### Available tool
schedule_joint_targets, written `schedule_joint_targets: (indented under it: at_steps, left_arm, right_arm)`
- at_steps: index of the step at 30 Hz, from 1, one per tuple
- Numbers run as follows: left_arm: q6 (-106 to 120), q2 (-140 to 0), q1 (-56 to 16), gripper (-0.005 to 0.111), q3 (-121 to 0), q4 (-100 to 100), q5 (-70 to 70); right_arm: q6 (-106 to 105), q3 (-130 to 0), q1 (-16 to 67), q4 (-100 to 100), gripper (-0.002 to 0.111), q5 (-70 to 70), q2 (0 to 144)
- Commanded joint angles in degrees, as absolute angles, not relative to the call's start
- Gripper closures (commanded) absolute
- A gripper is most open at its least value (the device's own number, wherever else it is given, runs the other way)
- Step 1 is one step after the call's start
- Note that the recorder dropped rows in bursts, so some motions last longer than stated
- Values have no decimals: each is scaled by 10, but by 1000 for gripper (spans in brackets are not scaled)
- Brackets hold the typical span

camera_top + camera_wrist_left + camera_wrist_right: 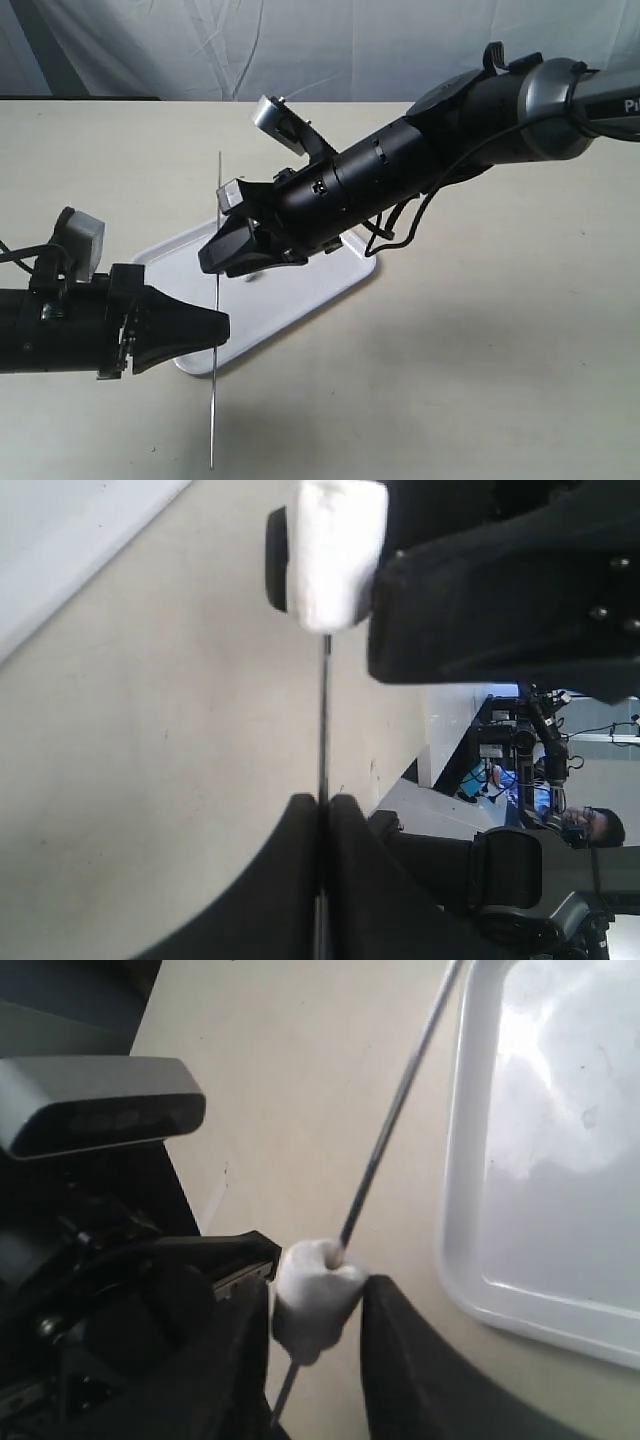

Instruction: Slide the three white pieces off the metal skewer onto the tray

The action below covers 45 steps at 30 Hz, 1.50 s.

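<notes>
The metal skewer (214,400) stands nearly upright over the near left edge of the tray (310,290). My left gripper (218,326) is shut on its lower part; in the left wrist view the rod (323,710) runs out from between the closed fingertips (300,825). Higher on the rod, my right gripper (212,256) is closing on a white piece (315,1295) threaded on the skewer (395,1110), also seen as a white piece (335,550) in the left wrist view. Only one white lump shows; I cannot tell whether more are hidden in the jaws.
The white tray (470,1190) lies on a beige table, its glossy floor bare where visible. The right arm (420,150) reaches across the tray from the back right. A white cloth backdrop hangs behind the table.
</notes>
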<state>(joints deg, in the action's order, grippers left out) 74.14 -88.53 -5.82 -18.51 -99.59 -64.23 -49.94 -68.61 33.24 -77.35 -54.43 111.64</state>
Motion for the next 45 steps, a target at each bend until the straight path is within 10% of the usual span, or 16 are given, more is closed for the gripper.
schedule_joint_targets:
  at_steps: [1,31,35,45]
  left_arm:
    - [740,-882,-57,107,-188,-999,-654]
    - [848,-876,-58,107,0,-999,-700]
    - [816,-876,-58,107,-31,-999,-661]
    - [729,-896,-58,107,-206,-999,-454]
  right_arm:
    - [-499,-689,332,-773,89,-544,1117]
    - [-544,-689,332,-748,81,-337,1122]
    - [-542,-689,332,-753,60,-346,1136]
    - [-542,-689,332,-748,60,-387,1114]
